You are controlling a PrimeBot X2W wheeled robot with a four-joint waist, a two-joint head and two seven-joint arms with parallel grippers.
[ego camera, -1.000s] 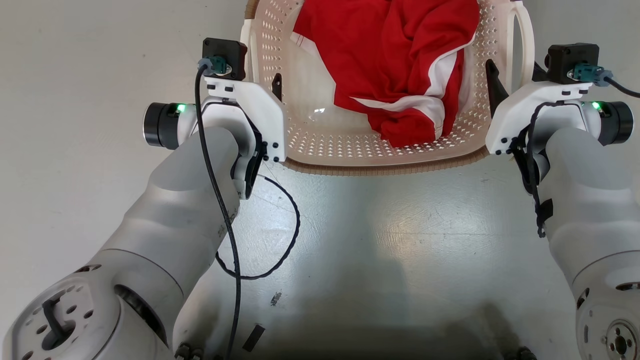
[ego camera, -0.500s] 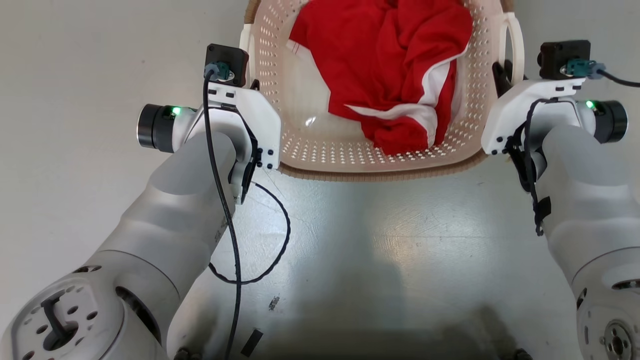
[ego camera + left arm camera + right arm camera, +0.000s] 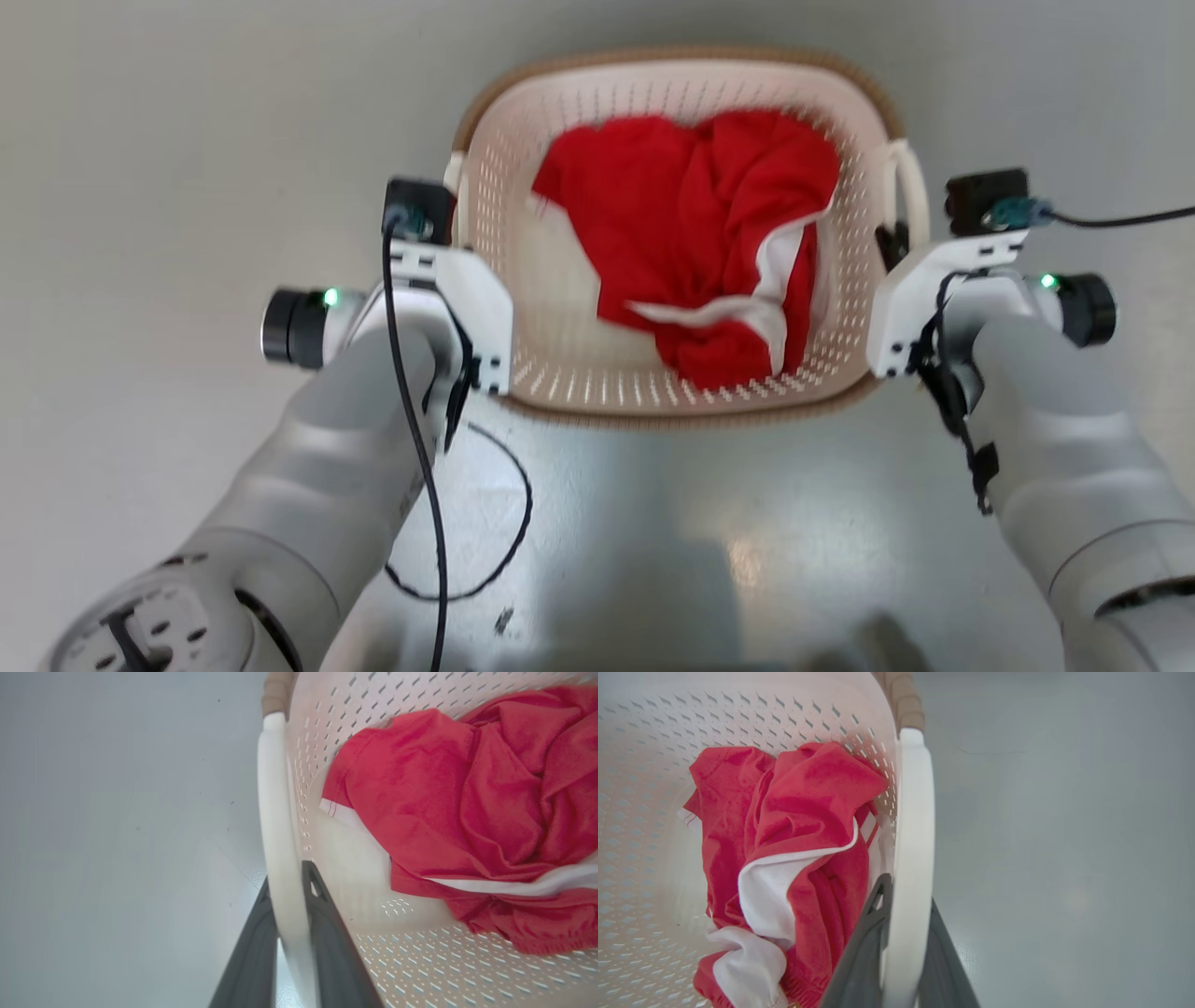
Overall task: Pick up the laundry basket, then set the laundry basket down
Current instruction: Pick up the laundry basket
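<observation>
The laundry basket [image 3: 674, 60] is cream-white and perforated, with a brown rim, and sits mid-frame in the head view. A red garment with white trim [image 3: 691, 215] lies in it. My left gripper [image 3: 287, 877] is shut on the basket's left white loop handle [image 3: 275, 812], one dark finger on each side. My right gripper [image 3: 908, 891] is shut the same way on the right handle [image 3: 915, 812]. A dark fingertip of the right gripper [image 3: 892, 245] shows beside that handle [image 3: 910, 187]. I cannot tell whether the basket touches the floor.
Smooth pale grey floor [image 3: 187, 140] lies all around the basket. A thin black cable [image 3: 509, 523] loops from my left forearm over the floor. Both pale forearms reach in from the bottom corners of the head view.
The head camera has moved and the whole picture has shifted. The basket and both grippers now look smaller and farther from the head, and the full rim is in view. Both grips hold.
</observation>
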